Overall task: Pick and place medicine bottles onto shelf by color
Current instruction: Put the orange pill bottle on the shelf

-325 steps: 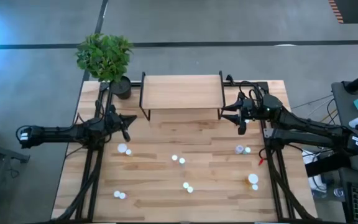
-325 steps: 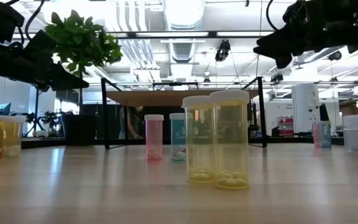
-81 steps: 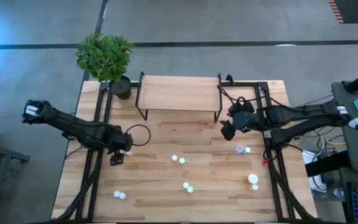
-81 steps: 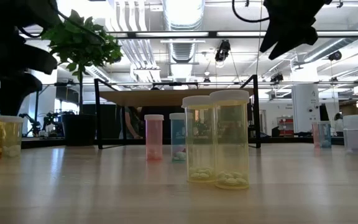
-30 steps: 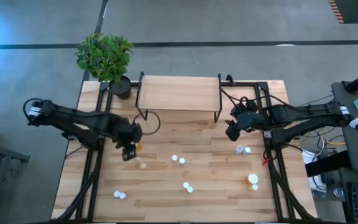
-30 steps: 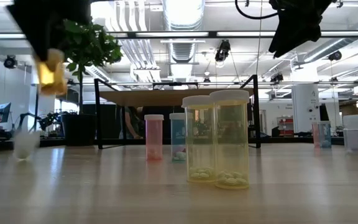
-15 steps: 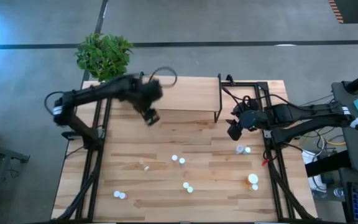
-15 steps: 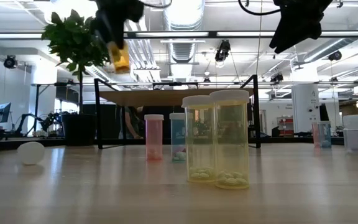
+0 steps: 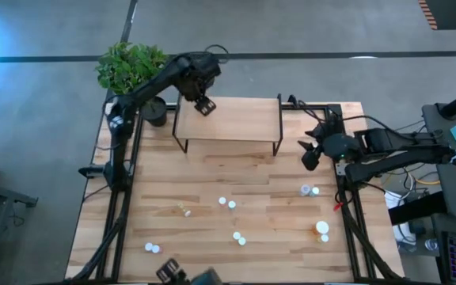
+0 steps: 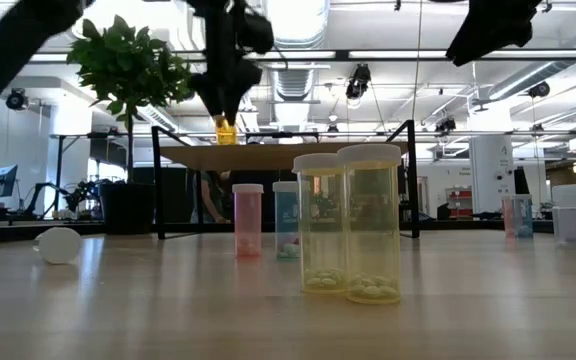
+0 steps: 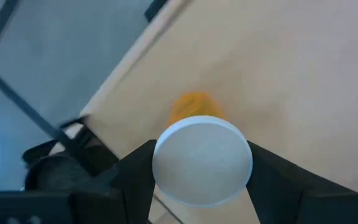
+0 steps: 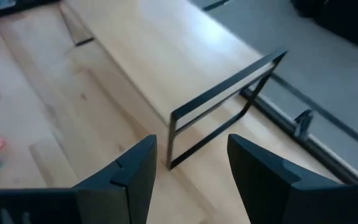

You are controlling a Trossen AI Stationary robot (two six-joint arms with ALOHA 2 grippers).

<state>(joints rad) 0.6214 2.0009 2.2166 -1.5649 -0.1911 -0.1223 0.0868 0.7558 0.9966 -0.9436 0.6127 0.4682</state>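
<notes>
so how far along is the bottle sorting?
Done: no bottle stands on the shelf yet. In hand: the left claw holds an orange bottle over the shelf's left end. Right claw hangs open, empty, right of the shelf. Left: the yellow pair, pink, and the others on the table.

Twelve bottles (image 9: 232, 205) in all. Ten stand upright on the tabletop (image 9: 275, 253) in five pairs. An eleventh bottle (image 9: 182, 210) lies on its side, alone. The twelfth, an orange bottle (image 11: 191, 107), is held over the shelf (image 9: 236, 119). The middle of the low view shows two yellow bottles (image 10: 371, 222), one pink bottle (image 10: 247, 218) and one blue-green bottle (image 10: 286, 220). One shelf, one potted plant (image 9: 131, 67).
</notes>
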